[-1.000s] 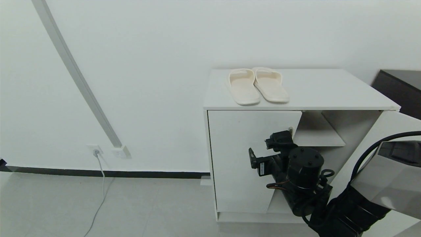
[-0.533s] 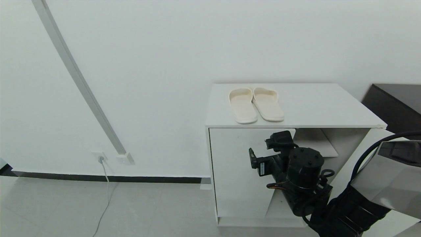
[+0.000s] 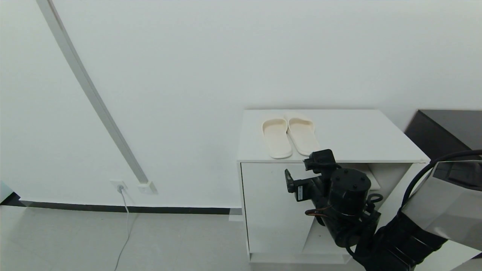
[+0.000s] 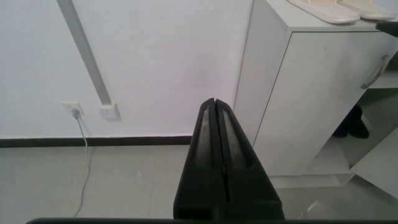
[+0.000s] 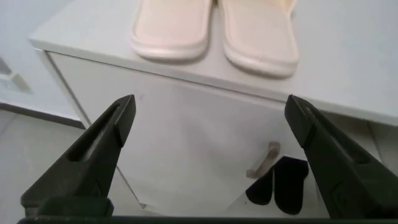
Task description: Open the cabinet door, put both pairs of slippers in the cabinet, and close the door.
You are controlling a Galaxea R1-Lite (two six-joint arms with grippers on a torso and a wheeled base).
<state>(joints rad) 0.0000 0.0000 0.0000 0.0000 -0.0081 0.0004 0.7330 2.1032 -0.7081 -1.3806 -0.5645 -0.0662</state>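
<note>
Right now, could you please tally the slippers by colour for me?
Cream slippers: 2, on top of the cabinet
Black slippers: 2, inside the cabinet on the open side
Total: 4

We see a matte black right arm: a round joint cap dotted with small screws, a white label on a bracket, a thin brownish wire, a thick black cable and a glossy silver-grey shell. The left gripper and the right gripper have black, tapering fingers.
</note>
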